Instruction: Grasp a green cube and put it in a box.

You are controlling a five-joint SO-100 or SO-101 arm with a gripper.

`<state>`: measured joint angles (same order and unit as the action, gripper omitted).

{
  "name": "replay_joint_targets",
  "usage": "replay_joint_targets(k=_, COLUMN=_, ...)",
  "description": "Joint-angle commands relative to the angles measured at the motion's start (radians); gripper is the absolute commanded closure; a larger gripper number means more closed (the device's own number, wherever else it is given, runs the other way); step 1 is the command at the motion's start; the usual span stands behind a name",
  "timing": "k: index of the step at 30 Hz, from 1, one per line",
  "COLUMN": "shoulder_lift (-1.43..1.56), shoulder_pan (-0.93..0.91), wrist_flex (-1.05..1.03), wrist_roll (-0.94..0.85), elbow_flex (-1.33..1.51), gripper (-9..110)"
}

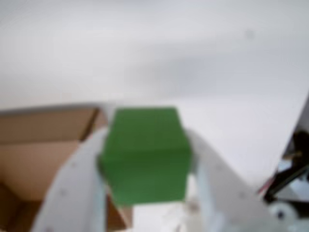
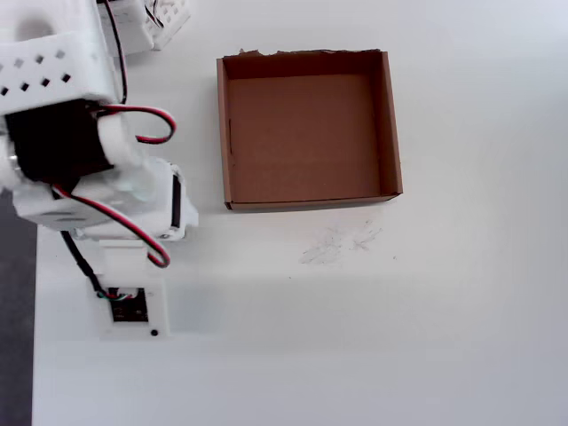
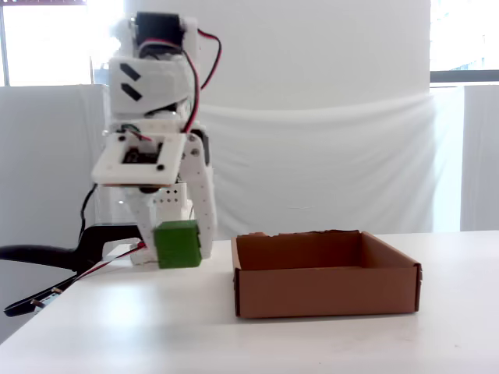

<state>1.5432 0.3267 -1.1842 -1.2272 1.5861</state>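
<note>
The green cube (image 3: 178,245) is pinched between the fingers of the gripper (image 3: 176,251) and held clear of the table just outside the box (image 3: 323,290), so an early release could drop it short of the near wall.

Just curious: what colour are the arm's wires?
Red and black wires, clearest in the overhead view.

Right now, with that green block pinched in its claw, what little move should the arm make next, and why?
Probably carry the green cube sideways until it is over the box. In the fixed view the gripper holds the cube off the table, left of the box and not yet above it. The box looks empty in the overhead view, so releasing now would likely drop it outside.
</note>
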Motion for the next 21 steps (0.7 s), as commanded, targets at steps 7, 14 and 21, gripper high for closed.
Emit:
replay_joint_targets(k=7, shoulder_lift=0.210, shoulder_pan=0.256, wrist_flex=-0.003, wrist_roll=0.258, elbow_flex=0.044, gripper=87)
replay_joint_targets(k=14, shoulder_lift=0.353, shoulder_pan=0.469, wrist_flex=0.114, wrist_roll=0.345, elbow_flex=0.293, gripper=88)
replay_joint_targets(k=21, shoulder_lift=0.379, shoulder_pan=0.571, wrist_flex=0.149, wrist_roll=0.350, elbow_flex=0.471, gripper=87)
